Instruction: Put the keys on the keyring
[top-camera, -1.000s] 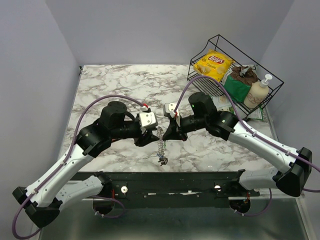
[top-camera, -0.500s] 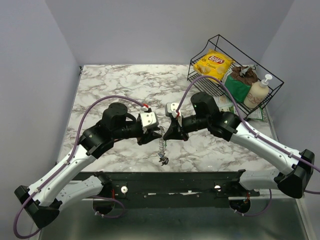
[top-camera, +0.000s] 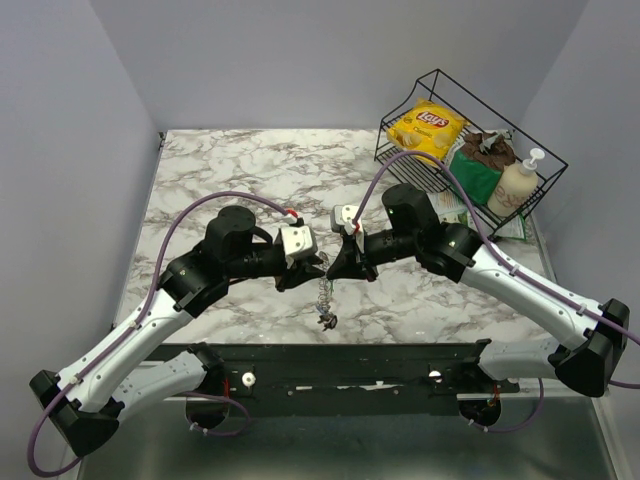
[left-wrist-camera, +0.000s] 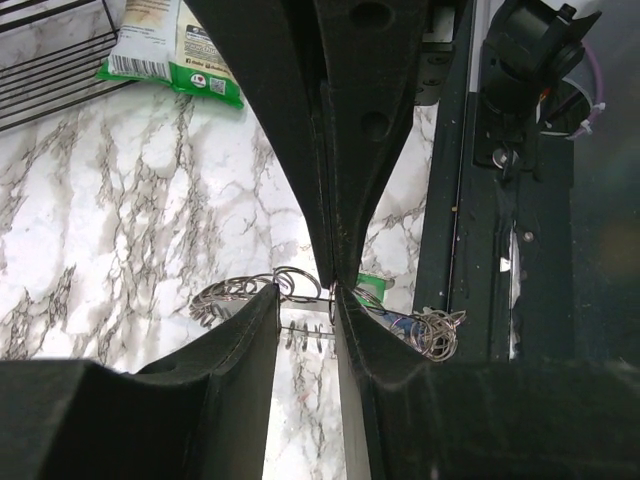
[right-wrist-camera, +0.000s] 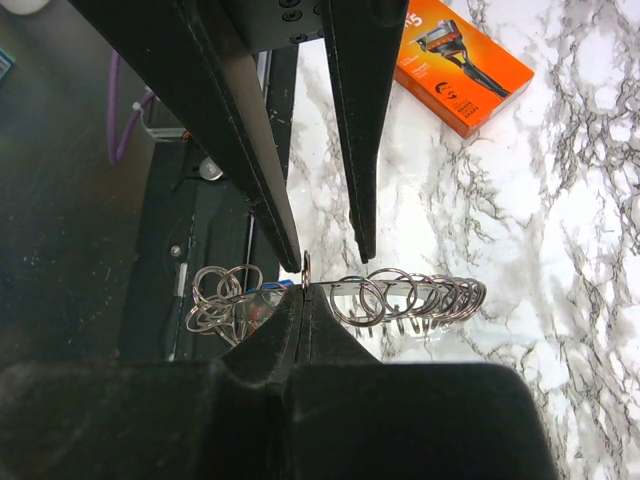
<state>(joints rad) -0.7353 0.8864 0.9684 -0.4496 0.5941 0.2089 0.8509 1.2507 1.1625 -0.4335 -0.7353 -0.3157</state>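
Note:
The keyring (top-camera: 323, 292) is a silvery chain of small rings on a thin wire, hanging between both grippers above the marble table. My right gripper (top-camera: 332, 268) is shut on the wire (right-wrist-camera: 303, 295), with several rings (right-wrist-camera: 410, 295) strung beside its tips. My left gripper (top-camera: 308, 270) is open, and its fingers (right-wrist-camera: 230, 120) straddle the wire and the right fingertips (left-wrist-camera: 305, 290). The keys (top-camera: 325, 320) dangle in a tangle of rings at the chain's low end. A green head (left-wrist-camera: 374, 288) shows in the left wrist view, and a blue head in the right wrist view.
A black wire basket (top-camera: 545, 160) stands at the back right with a yellow chips bag (top-camera: 427, 125), a green packet and a soap bottle (top-camera: 515, 185). An orange razor box (right-wrist-camera: 465, 65) lies on the marble. The black frame rail (top-camera: 330, 365) runs along the near edge.
The left arm has shifted slightly to the right toward the right gripper. The right gripper stays shut on the keyring, and the chain hangs as before.

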